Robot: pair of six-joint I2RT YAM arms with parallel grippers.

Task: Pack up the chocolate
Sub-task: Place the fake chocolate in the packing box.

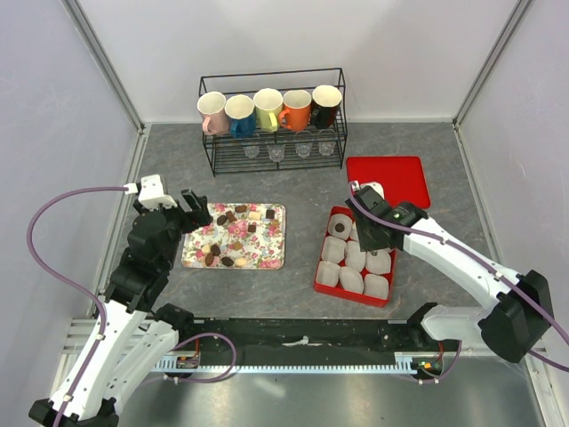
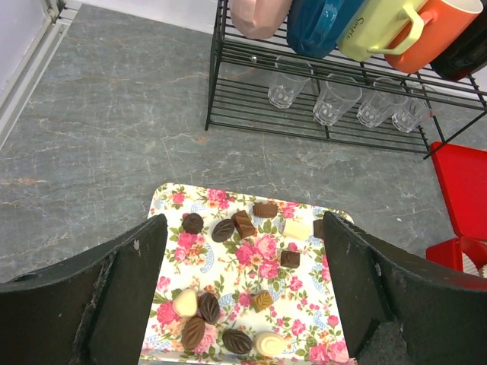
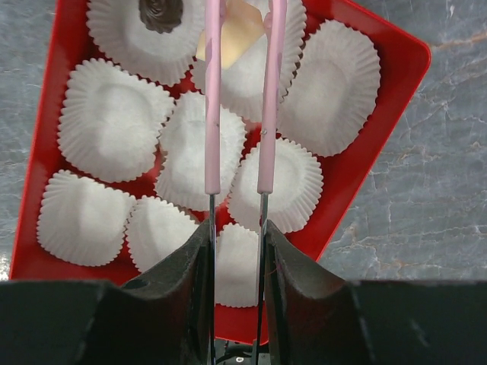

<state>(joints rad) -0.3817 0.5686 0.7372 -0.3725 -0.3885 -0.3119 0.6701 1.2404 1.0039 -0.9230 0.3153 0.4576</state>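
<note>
The left gripper [image 2: 243,220], fingers wide apart, hangs over the flowered tray [image 2: 163,199] holding most chocolates [image 2: 243,223]; the right gripper [image 3: 237,243] is clamped on pink tongs [image 3: 213,114] pinching a cream chocolate [image 3: 237,30] above a paper cup [image 3: 243,80] in the red box [image 3: 397,91].

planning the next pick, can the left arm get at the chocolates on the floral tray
Probably yes: the left end effector hangs open at the floral tray edge, and the chocolates lie uncovered with nothing between them and it.
</note>
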